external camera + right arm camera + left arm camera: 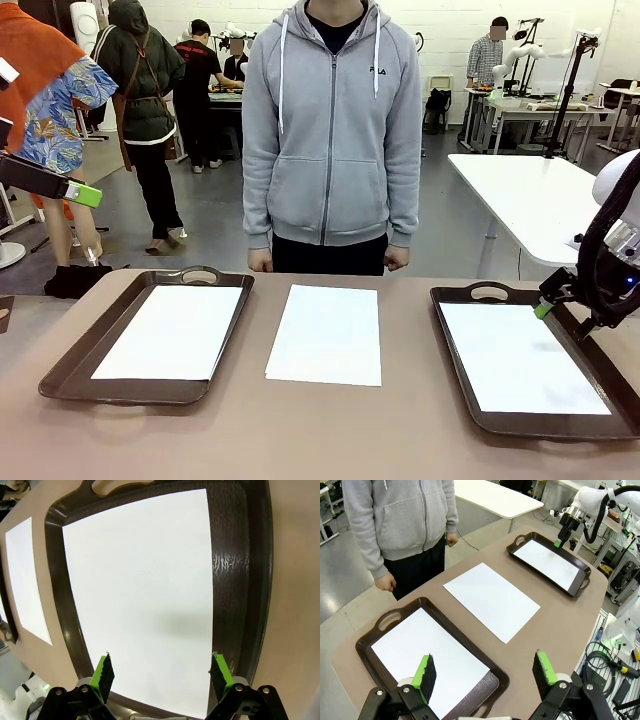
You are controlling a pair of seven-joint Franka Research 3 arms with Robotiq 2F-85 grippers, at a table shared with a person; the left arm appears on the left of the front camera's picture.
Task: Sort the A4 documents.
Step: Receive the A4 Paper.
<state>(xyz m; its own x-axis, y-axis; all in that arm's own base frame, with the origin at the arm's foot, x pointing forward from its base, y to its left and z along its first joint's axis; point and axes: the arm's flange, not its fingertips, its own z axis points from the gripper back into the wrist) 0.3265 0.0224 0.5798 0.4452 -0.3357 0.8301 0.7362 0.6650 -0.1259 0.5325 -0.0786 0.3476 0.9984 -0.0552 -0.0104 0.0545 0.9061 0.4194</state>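
- Left jaws: wide open, with nothing between the green pads [426, 675]. They are held high, looking down on the near end of the left tray [367, 652].
- Right jaws: wide open and empty, pads [220, 670] pointing down just above the right tray [455, 370], by its far right corner.
- Left-tray sheet [175, 332]: flat inside its tray, below and ahead of my left jaws. By my reading it is already placed.
- Right-tray sheet [145, 590]: flat inside its tray, right under my right jaws. It looks placed as well.
- Middle sheet [326, 335]: loose on the brown surface [330, 430], between the trays and touching neither. Its long axis runs from my side toward the person. Probably the item to sort next.
- Bearing: from my left jaws the middle sheet lies ahead and toward my right. From my right jaws it lies off to my left, past the tray rim. It sits a little nearer the left tray, but my right jaws hang lower, so I judge the two arms about evenly placed.
- Person [332, 130]: standing at the far edge, hands [260, 262] down at the sides, off the surface.
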